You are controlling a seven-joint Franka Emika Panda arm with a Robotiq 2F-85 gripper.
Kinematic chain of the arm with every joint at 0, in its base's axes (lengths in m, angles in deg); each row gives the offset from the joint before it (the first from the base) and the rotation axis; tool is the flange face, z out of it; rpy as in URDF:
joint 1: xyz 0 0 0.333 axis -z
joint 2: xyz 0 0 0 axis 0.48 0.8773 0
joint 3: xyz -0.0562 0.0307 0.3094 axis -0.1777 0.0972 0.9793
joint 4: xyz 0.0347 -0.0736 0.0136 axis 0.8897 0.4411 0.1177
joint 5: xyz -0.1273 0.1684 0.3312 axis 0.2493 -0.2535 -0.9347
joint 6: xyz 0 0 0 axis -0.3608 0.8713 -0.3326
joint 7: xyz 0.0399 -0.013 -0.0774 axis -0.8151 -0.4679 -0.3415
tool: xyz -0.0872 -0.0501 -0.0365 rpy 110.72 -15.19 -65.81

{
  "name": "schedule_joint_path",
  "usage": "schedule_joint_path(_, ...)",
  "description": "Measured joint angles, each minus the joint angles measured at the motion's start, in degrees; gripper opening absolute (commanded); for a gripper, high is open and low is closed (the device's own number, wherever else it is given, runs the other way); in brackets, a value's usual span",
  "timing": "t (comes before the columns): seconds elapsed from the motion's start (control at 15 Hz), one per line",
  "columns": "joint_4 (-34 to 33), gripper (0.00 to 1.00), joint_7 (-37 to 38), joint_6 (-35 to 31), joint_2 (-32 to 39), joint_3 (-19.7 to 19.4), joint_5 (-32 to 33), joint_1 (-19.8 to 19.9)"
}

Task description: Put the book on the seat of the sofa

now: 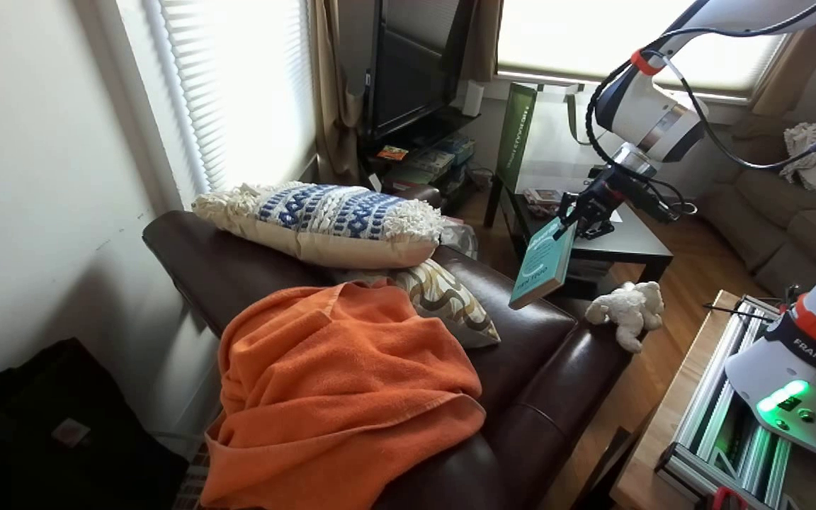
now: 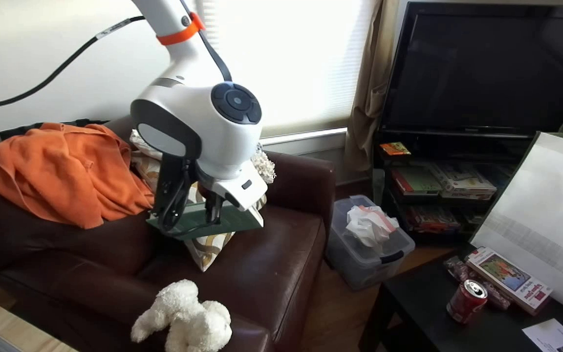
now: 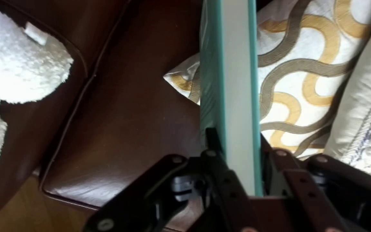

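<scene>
The teal-green book (image 1: 542, 263) hangs tilted in the air from my gripper (image 1: 569, 221). In the wrist view the book (image 3: 238, 80) stands edge-on between the two fingers (image 3: 235, 141), which press on its covers. In an exterior view the book (image 2: 232, 220) shows below the arm, partly hidden by the gripper (image 2: 213, 208). The seat of the sofa (image 1: 514, 347) is dark brown glossy leather. It lies below the book in the wrist view (image 3: 130, 129) and also shows in an exterior view (image 2: 267, 264). The book appears apart from the seat.
A wavy-patterned pillow (image 3: 301, 77) lies on the seat beside the book. A blue-white pillow (image 1: 337, 212) and an orange blanket (image 1: 351, 368) cover other parts of the sofa. A white stuffed toy (image 2: 186, 318) sits on the sofa's arm. A dark table (image 2: 413, 313) stands nearby.
</scene>
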Motion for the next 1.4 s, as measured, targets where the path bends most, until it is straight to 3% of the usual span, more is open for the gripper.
schedule_joint_path(0.2,1.3,0.07,4.3,-5.0,-0.7,4.7,-1.2,-4.3)
schedule_joint_path(0.4,1.2,0.07,13.1,-8.5,0.1,9.5,-1.3,-9.8)
schedule_joint_path(0.6,1.0,0.07,24.5,-11.1,2.6,12.2,0.8,-13.6)
schedule_joint_path(0.8,0.6,0.07,31.3,-11.3,5.2,13.0,0.8,-15.0)
schedule_joint_path(0.93,-0.5,0.07,30.7,-12.2,6.6,13.1,-2.1,-14.9)
schedule_joint_path(1.0,-1.4,0.27,28.8,-13.0,7.0,13.2,-5.1,-14.5)
schedule_joint_path(1.13,-2.9,0.27,25.8,-13.2,7.2,13.0,-9.7,-12.9)
schedule_joint_path(1.2,-3.2,0.07,25.3,-13.1,7.2,12.9,-10.2,-12.2)
schedule_joint_path(1.4,-3.4,0.07,25.4,-13.2,7.5,12.8,-10.2,-11.7)
